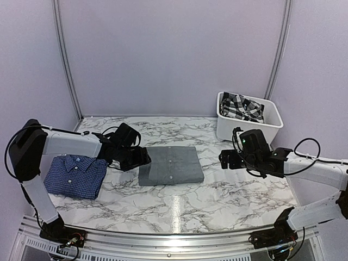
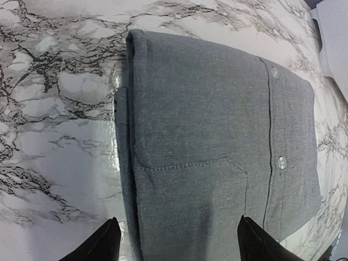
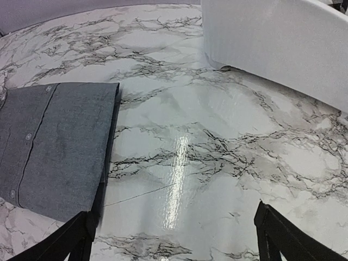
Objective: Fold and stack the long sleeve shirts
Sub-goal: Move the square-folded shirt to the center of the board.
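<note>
The plain grey long sleeve shirt (image 1: 171, 165) lies folded in the middle of the marble table, buttons up. The dark blue checked long sleeve shirt (image 1: 75, 175) lies folded at the left. My left gripper (image 1: 142, 157) hovers at the grey shirt's left edge. In the left wrist view the grey shirt (image 2: 217, 136) fills the middle of the frame, and the left gripper (image 2: 179, 231) stands open, its fingers straddling the pocket end. My right gripper (image 1: 225, 159) is open over bare table just right of the grey shirt (image 3: 54, 141); in the right wrist view nothing lies between the right gripper (image 3: 173, 217) fingers.
A white bin (image 1: 272, 122) stands at the back right with a black-and-white plaid cloth (image 1: 242, 107) in it; its wall (image 3: 272, 43) shows in the right wrist view. A metal rail runs along the table's near edge.
</note>
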